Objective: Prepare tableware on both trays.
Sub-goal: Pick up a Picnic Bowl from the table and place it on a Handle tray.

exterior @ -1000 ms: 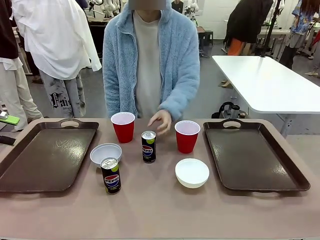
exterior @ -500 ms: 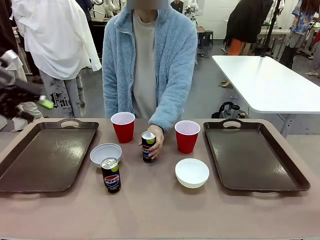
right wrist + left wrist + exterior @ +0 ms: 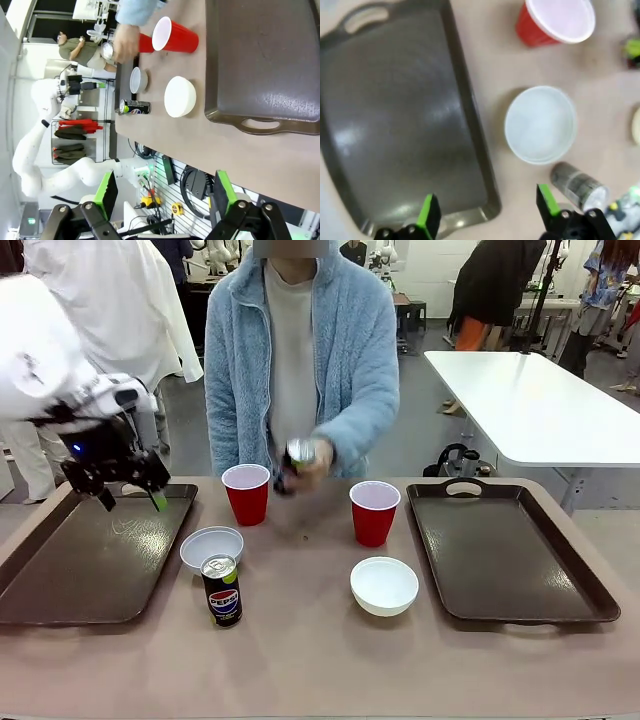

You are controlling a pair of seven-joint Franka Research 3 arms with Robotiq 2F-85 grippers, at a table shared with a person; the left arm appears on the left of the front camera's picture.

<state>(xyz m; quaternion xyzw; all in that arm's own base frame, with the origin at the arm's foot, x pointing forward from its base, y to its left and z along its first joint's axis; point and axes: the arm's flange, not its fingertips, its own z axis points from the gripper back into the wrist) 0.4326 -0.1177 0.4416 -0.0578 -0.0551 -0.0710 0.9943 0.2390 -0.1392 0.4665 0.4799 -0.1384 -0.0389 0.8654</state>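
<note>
Two dark brown trays lie at the table's ends, the left tray point(image 3: 70, 560) point(image 3: 395, 115) and the right tray point(image 3: 510, 550) point(image 3: 265, 55). Between them stand two red cups point(image 3: 246, 493) point(image 3: 374, 512), two white bowls point(image 3: 211, 545) point(image 3: 384, 585) and one Pepsi can point(image 3: 222, 590). The person's hand point(image 3: 312, 465) holds the other Pepsi can point(image 3: 298, 452) lifted above the table. My left gripper point(image 3: 132, 502) point(image 3: 488, 210) hovers open over the left tray's right side, with a bowl point(image 3: 540, 124) and the can point(image 3: 577, 185) to its side. My right gripper point(image 3: 165, 195) stands open off the table's near edge.
A white table point(image 3: 540, 405) stands behind on the right. Other people stand farther back. Cables and tools point(image 3: 155, 200) hang under the table's near edge in the right wrist view.
My left arm has swung in from the left and now hangs over the left tray. The person gripped the middle Pepsi can and lifted it off the table.
</note>
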